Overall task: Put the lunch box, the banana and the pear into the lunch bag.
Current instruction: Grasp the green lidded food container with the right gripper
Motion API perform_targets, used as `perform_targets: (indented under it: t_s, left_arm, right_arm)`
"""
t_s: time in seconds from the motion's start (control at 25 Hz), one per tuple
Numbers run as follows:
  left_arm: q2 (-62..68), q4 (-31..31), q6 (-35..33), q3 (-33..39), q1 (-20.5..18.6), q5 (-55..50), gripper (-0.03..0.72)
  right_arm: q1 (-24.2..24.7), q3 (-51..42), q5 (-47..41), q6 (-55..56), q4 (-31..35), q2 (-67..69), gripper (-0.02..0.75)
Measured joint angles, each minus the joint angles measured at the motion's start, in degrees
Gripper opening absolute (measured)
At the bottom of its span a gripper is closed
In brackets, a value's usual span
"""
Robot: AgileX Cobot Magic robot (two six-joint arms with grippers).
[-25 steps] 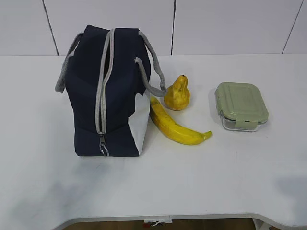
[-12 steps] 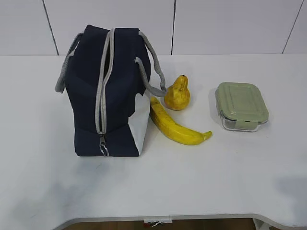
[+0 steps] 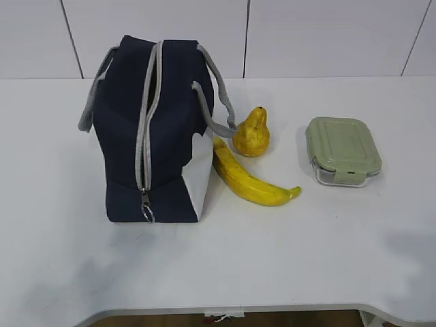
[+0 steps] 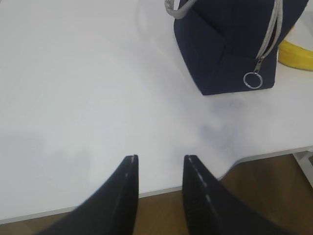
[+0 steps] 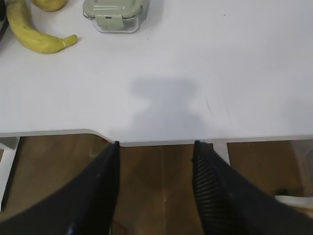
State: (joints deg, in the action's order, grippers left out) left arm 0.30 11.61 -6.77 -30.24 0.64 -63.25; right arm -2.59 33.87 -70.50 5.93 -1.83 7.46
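White table (image 3: 286, 266) is filling most of the exterior view, running back to a white panelled wall (image 3: 327, 37); brown floor (image 5: 161, 186) is showing past its near edge in both wrist views.

Lunch bag (image 3: 151, 129) is standing at about 9 o'clock from table centre, zipper (image 3: 145, 136) partly open, ring pull (image 3: 147, 214) hanging low on the near end, grey handles (image 3: 216, 95) drooping either side. Banana (image 3: 250, 180) is lying just right of the bag's white panel, tip pointing toward 3 o'clock. Lunch box (image 3: 342, 150) is sitting at 3 o'clock, lid on, well apart from the banana. Pear (image 3: 252, 133) is standing upright at the banana's far end, touching or nearly so; cannot tell which.

Left gripper (image 4: 160, 164) is hovering over the near table edge, jaws partly parted, gripping nothing, touching nothing. Right gripper (image 5: 155, 147) is hanging beyond the near edge over floor, jaws wider apart, empty.

Nothing is standing between grippers and objects.
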Motion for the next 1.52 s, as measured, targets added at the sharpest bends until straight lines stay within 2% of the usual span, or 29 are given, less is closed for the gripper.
perform_targets:
  t_s: [0.48,0.76,1.28,1.52]
  left_arm:
    - [0.0,0.6,0.0,0.0,0.0,0.0,0.235]
    - [0.0,0.6,0.0,0.0,0.0,0.0,0.235]
    - [0.0,0.4,0.0,0.0,0.0,0.0,0.235]
    - [0.0,0.1,0.0,0.0,0.0,0.0,0.235]
  right_arm:
    - [0.0,6.6,0.5,3.5,0.3,24.4,0.396]
    - [0.0,9.8,5.5,4.4,0.3,37.4,0.396]
    - [0.0,22.8,9.9,4.2,0.6,60.0,0.396]
    - [3.9,27.3,11.5,1.9,3.8,66.9,0.396]
